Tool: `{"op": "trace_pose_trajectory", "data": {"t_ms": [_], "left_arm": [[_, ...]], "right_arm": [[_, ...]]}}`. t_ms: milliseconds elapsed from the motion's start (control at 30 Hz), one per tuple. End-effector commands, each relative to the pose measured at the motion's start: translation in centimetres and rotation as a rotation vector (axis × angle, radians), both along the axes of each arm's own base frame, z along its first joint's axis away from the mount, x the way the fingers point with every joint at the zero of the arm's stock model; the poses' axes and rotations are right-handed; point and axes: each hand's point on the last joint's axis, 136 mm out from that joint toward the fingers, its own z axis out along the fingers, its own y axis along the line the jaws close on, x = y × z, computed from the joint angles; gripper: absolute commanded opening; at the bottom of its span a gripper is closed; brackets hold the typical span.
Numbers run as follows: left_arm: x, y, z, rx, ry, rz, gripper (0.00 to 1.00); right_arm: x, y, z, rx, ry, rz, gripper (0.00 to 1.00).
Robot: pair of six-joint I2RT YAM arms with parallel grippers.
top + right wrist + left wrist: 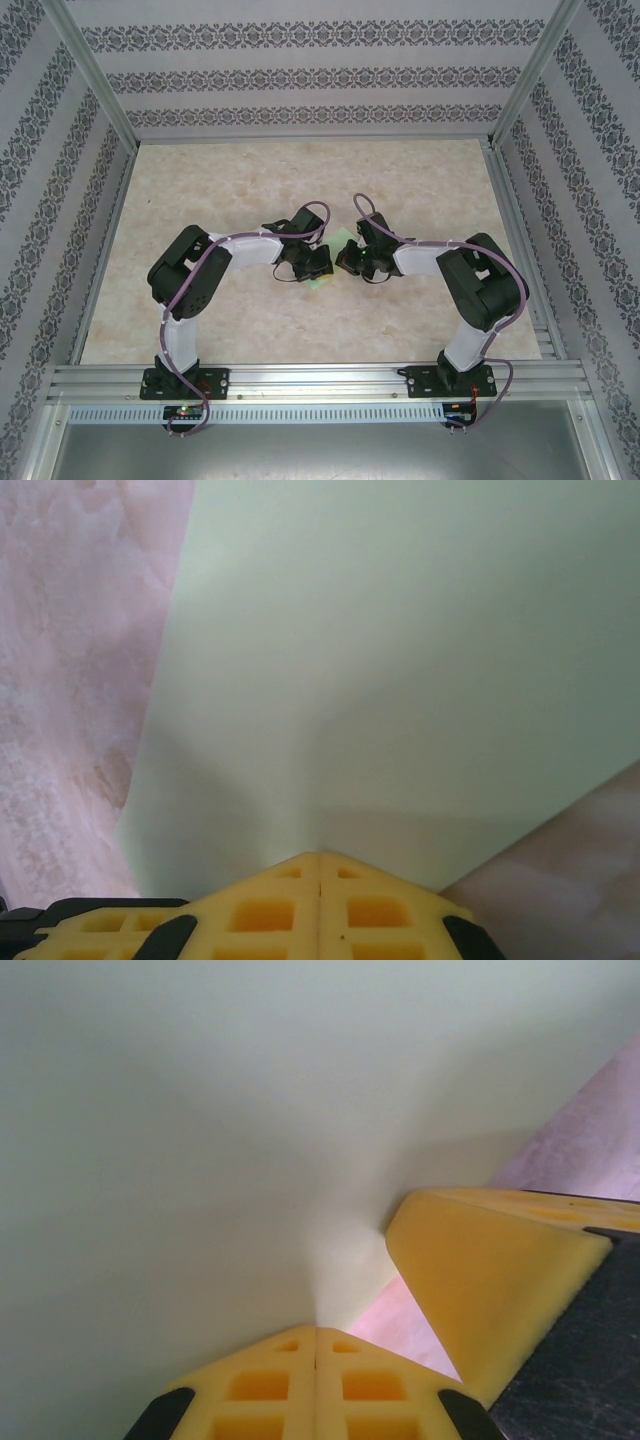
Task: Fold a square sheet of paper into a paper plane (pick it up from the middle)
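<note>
Both arms meet at table (250, 180) ctr. The square sheet of paper (322, 280) sits between the two wrists, mostly hidden under them in the top view, with pale green showing at the near and far sides. L gripper (316, 1332): jaws pressed together, and the paper puckers into a crease running up from the tip seam, so treat it as pinching the sheet. R gripper (320, 858): same condition, jaws shut with a faint crease rising from the seam. In the L wrist view one of the R gripper's fingers (480, 1280) sits just beside the L tips, so the two pinch pts are close together near the sheet's edge. Step in hand appears to be the ctr pick-up/first crease. To do it well: do not loosen either pinch; move both wrists together at equal ht and speed so the thin paper does not tear or skew; separate the tips only along the intended crease line. Check edge alignment via the wrist cams before pressing. Watch for finger-to-finger contact, as clearance looks min.
</note>
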Motion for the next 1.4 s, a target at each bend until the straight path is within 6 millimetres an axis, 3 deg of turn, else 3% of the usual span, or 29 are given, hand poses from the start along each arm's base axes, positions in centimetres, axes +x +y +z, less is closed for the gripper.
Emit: {"op": "trace_pose_trajectory", "data": {"t_ms": [0,133,333,600,767,1033,1367], "left_arm": [[0.2,-1.8,1.3,-0.080,-0.022,-0.023,0.00],[0.3,-2.2,1.5,-0.104,-0.033,-0.026,0.00],[-0.4,-1.0,-0.2,-0.033,0.008,-0.012,0.00],[-1.0,0.4,-1.7,0.048,0.038,0.000,0.00],[-1.2,0.6,-2.1,0.059,0.046,0.000,0.00],[-1.8,1.5,-2.6,0.107,0.070,0.004,0.00],[-3.1,3.3,-3.8,0.187,0.114,0.010,0.00]], "right_arm": [[-0.6,-0.5,-1.4,-0.021,0.037,-0.004,0.00],[-0.7,-0.5,-1.7,-0.016,0.044,-0.005,0.00],[-0.5,-0.3,-1.3,0.002,0.035,-0.002,0.00],[0.0,0.4,1.4,0.070,-0.028,0.016,0.00],[-0.6,0.3,0.5,0.068,0.003,0.011,0.00],[-0.5,-1.4,-1.8,-0.016,0.053,-0.024,0.00],[2.6,-5.6,-2.0,-0.065,0.027,-0.085,0.00]]}}
